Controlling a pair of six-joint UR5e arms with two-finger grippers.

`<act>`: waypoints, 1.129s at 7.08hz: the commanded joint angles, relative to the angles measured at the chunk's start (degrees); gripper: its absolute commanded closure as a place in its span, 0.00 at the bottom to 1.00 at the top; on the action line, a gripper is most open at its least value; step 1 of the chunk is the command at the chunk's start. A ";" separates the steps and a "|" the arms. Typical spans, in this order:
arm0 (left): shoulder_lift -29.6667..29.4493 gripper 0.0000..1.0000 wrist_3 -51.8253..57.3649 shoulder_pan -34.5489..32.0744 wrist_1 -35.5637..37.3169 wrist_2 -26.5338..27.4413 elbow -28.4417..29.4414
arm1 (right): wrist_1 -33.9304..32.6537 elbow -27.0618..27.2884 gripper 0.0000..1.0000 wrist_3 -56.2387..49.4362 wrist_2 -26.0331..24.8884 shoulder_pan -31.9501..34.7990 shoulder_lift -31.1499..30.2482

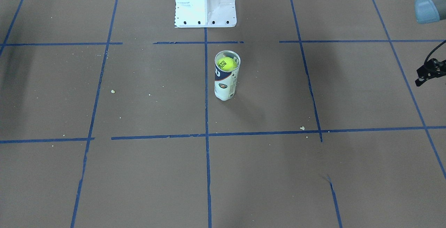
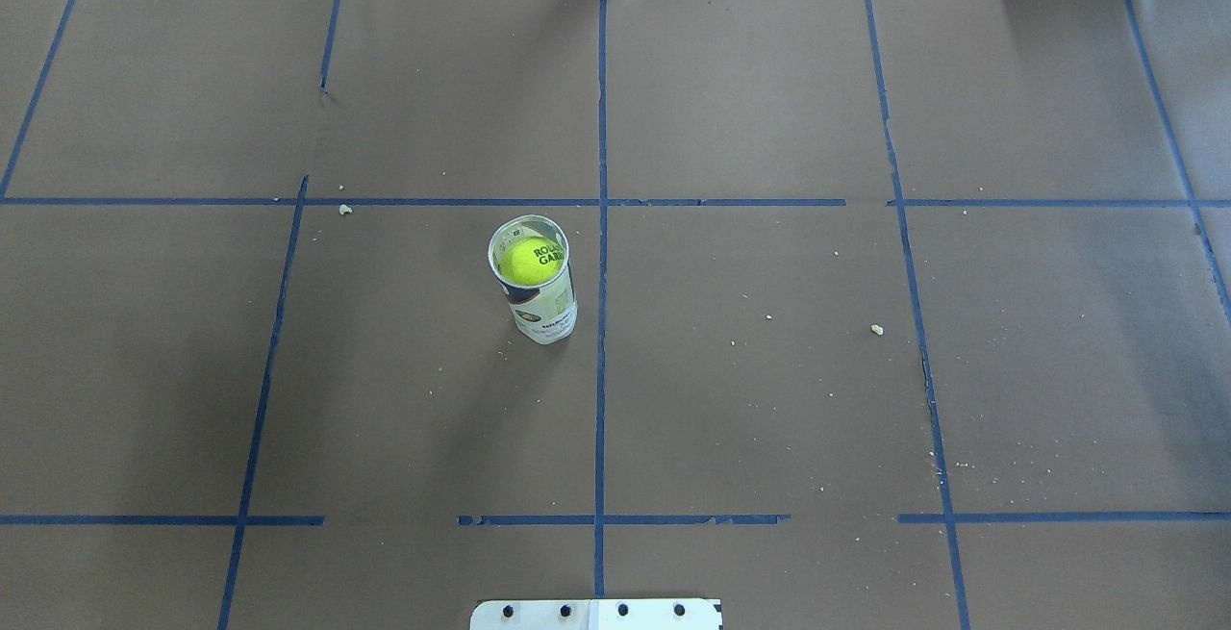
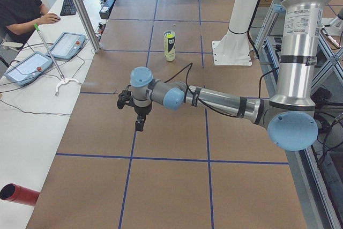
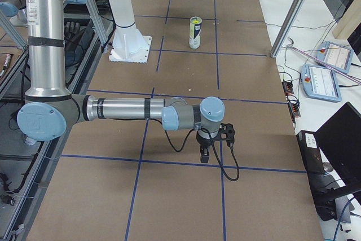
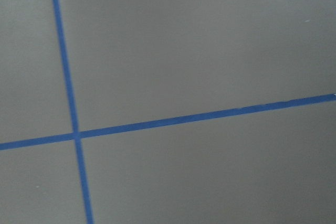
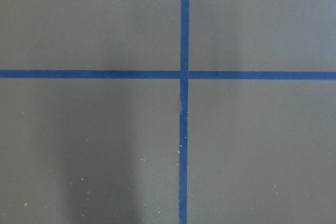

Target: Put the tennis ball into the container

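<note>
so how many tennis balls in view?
1. The tennis ball sits at the top of the upright container, a little out from the white pedestal base. The label could hide another lower down.

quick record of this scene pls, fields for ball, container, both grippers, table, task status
tennis ball: inside the container, just below its open top, lettering facing up
container: upright on the table, beside the centre tape line
left gripper: above bare table, well away from the container; open or shut cannot be told
right gripper: above bare table at the opposite end; open or shut cannot be told
table: brown cover with a blue tape grid, scattered crumbs
task status: ball appears to be in place
</note>
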 commanded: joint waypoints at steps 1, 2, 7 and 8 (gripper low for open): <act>2.64 0.00 6.83 -2.74 -3.07 -0.66 5.33 | 0.00 0.00 0.00 0.00 0.00 0.00 0.00; 2.99 0.00 6.94 -4.57 -3.16 -1.62 5.96 | 0.00 0.00 0.00 0.00 0.00 0.00 0.00; 2.20 0.00 6.50 -9.25 7.29 -6.02 5.61 | 0.00 0.00 0.00 0.00 0.00 0.00 0.00; 2.20 0.00 6.68 -9.77 8.43 -6.02 5.35 | 0.00 0.00 0.00 0.00 0.00 0.00 0.00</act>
